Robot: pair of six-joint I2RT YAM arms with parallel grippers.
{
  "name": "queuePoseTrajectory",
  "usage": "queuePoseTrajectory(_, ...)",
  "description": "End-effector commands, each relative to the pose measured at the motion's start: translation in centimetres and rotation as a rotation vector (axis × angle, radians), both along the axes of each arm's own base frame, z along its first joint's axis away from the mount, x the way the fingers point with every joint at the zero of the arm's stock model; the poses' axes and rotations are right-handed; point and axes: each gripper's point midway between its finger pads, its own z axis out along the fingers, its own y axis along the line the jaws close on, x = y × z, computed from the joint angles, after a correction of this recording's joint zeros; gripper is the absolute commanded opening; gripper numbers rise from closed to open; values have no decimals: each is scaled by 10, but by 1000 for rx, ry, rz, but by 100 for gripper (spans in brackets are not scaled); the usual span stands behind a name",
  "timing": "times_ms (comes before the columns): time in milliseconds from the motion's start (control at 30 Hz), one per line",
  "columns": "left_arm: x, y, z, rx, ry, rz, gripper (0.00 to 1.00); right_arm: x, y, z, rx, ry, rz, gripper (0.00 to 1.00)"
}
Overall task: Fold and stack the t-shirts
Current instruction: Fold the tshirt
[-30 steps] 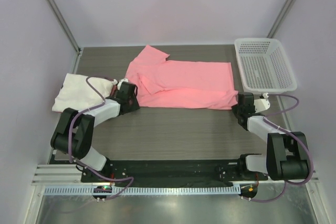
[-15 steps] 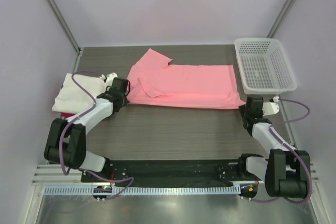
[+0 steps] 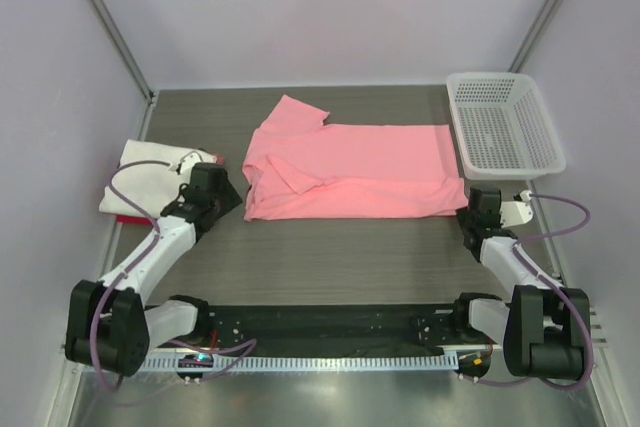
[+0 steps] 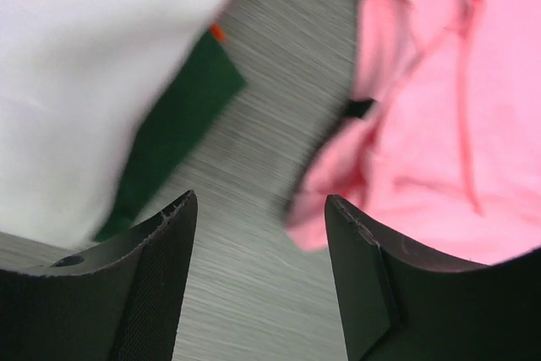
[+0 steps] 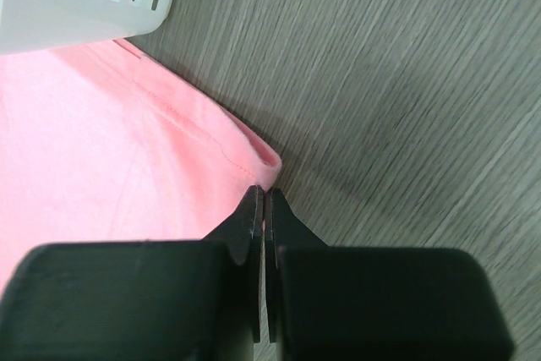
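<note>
Your soft salmon-pink tee lies as a flat oblong on the woodgrain table. Left claw is spread, empty, between it and the folded white tee. Right claw is pressed together at the pink hem corner, and you can't tell whether cloth is caught in it.

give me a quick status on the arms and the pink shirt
Left gripper open over bare table. Right gripper shut at pink t-shirt hem corner, grip unclear. Shirt spread out, not yet folded. Basket right beside it.

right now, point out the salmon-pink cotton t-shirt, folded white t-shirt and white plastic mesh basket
salmon-pink cotton t-shirt (image 3: 370,172), top external view, its middle
folded white t-shirt (image 3: 145,187), top external view, top face
white plastic mesh basket (image 3: 500,127), top external view, bare floor
</note>
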Motion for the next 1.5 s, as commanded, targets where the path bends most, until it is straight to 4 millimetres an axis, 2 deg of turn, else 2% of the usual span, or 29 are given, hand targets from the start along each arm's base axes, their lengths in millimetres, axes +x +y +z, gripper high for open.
queuePoseTrajectory(0, -3, -63, 25, -272, -141, -130, 64, 0, -8, 6, -31, -20, -23, 1)
queuePoseTrajectory(67, -12, -81, 37, -370, -182, -130, 64, 1, -7, 5, -27, -17, -18, 1)
queuePoseTrajectory(100, -19, -92, 31, -408, -186, -153, 64, 2, -7, 4, -27, -15, -18, 1)
queuePoseTrajectory(167, -24, -102, 31, -503, -213, -119, 63, 2, -6, 4, -23, -13, -17, 1)
queuePoseTrajectory(300, -26, -107, 25, -584, -294, -67, 59, 3, -5, 4, -16, -22, -14, 1)
queuePoseTrajectory(400, -25, -110, 22, -582, -333, -27, 59, 2, -3, 1, -4, -17, -10, 1)
queuePoseTrajectory(567, -14, -116, 18, -622, -428, 27, 58, 0, -2, -3, -4, -4, -7, 1)
queuePoseTrajectory(633, -11, -118, 8, -620, -408, 45, 57, 4, -2, 1, -4, -32, -7, 1)
queuePoseTrajectory(667, -9, -119, 10, -623, -414, 50, 57, 4, -2, 1, -2, -33, -7, 1)
queuePoseTrajectory(900, 0, -111, -9, -574, -398, 119, 56, 6, 0, 1, 5, -42, -2, 1)
queuePoseTrajectory(1033, 3, -102, -16, -515, -412, 144, 45, 6, 1, -1, 13, -38, 2, 1)
queuePoseTrajectory(1133, 2, -97, -23, -483, -403, 161, 41, 5, 1, -2, 14, -35, 3, 1)
queuePoseTrajectory(1267, 0, -96, -34, -461, -366, 164, 42, 5, 2, -3, 16, -32, 4, 1)
queuePoseTrajectory(1333, -2, -96, -39, -454, -344, 173, 46, 5, 1, -4, 14, -31, 4, 1)
queuePoseTrajectory(1467, -9, -83, -51, -387, -300, 214, 48, 5, 1, -4, 14, -32, 1, 1)
